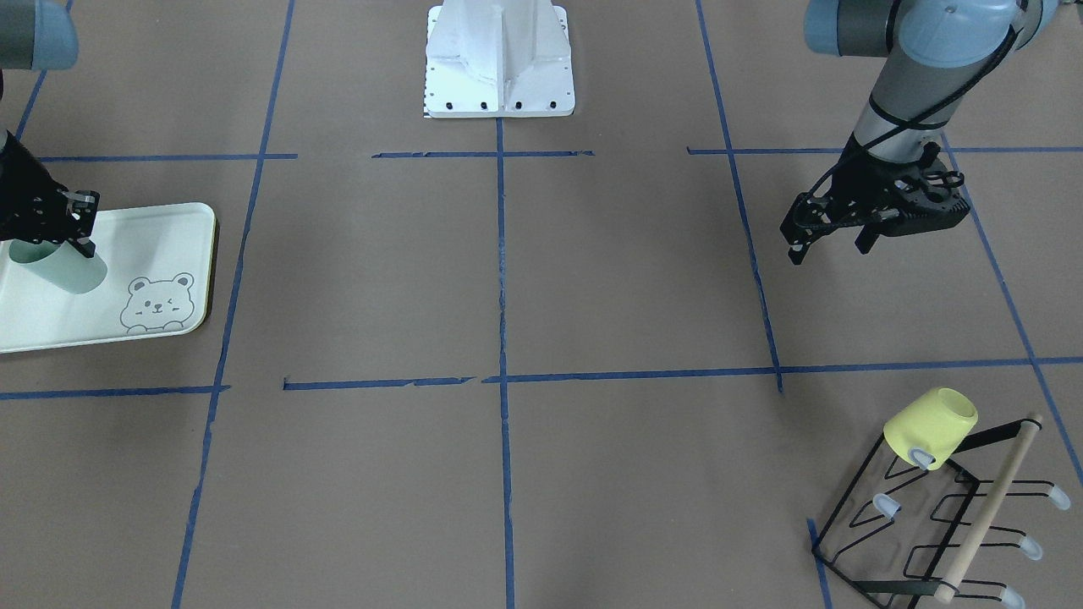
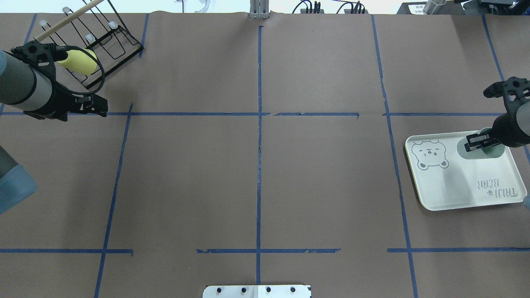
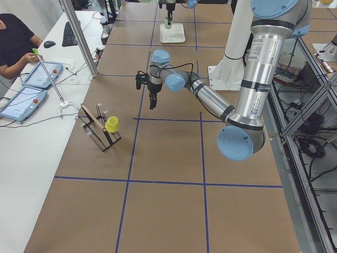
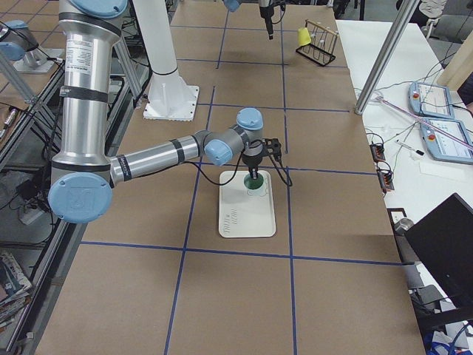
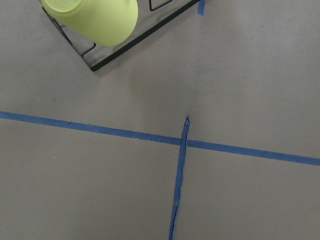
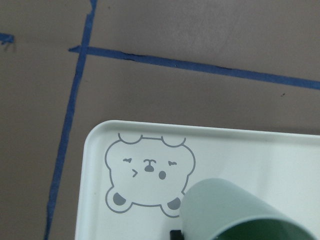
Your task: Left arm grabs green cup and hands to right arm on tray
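Observation:
The green cup point(image 1: 66, 266) is upright over the tray point(image 1: 156, 241), beside the bear drawing, with its base still clear above the tray's surface. My right gripper point(image 1: 52, 227) is shut on the cup's rim; it also shows from overhead point(image 2: 479, 142) above the cup point(image 2: 492, 152) and tray point(image 2: 451, 186). The right wrist view shows the cup point(image 6: 235, 210) in front of the tray point(image 6: 250, 145). My left gripper point(image 1: 827, 252) is open and empty, hanging above bare table far from the tray, near the rack point(image 2: 97, 106).
A yellow cup point(image 1: 931, 423) hangs on a black wire rack point(image 1: 931, 524) with a wooden handle, at the table's far corner on my left side; it also shows in the left wrist view point(image 5: 95, 20). Blue tape lines cross the brown table. The white robot base point(image 1: 499, 59) stands at the middle edge.

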`<state>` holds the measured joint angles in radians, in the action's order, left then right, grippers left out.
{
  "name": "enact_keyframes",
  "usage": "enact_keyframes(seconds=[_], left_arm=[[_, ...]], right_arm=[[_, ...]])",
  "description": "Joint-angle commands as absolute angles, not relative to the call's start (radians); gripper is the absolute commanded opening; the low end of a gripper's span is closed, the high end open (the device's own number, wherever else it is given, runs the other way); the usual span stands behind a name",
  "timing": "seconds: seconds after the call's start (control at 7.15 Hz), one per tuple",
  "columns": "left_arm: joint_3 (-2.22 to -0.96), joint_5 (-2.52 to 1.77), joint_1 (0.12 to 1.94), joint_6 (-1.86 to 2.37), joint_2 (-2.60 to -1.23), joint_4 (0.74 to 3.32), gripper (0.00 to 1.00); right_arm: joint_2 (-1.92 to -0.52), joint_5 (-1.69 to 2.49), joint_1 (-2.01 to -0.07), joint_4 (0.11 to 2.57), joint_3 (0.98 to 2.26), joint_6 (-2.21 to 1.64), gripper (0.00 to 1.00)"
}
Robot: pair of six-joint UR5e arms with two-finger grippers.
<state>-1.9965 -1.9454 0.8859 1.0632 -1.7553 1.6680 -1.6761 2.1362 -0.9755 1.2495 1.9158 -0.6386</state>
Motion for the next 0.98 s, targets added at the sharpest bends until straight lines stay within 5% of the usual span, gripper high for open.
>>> enact_keyframes(seconds=[0.0, 0.84], left_arm=[[-2.019, -1.945, 0.888, 1.060, -1.750, 1.654, 1.00], [-2.025, -1.950, 0.885, 1.063, -1.740, 1.655, 1.00]], right_arm=[[-1.649, 2.138, -0.939, 1.253, 1.852, -0.632, 0.01], [-1.658, 2.143, -0.904, 1.282, 1.845, -0.621, 0.00]])
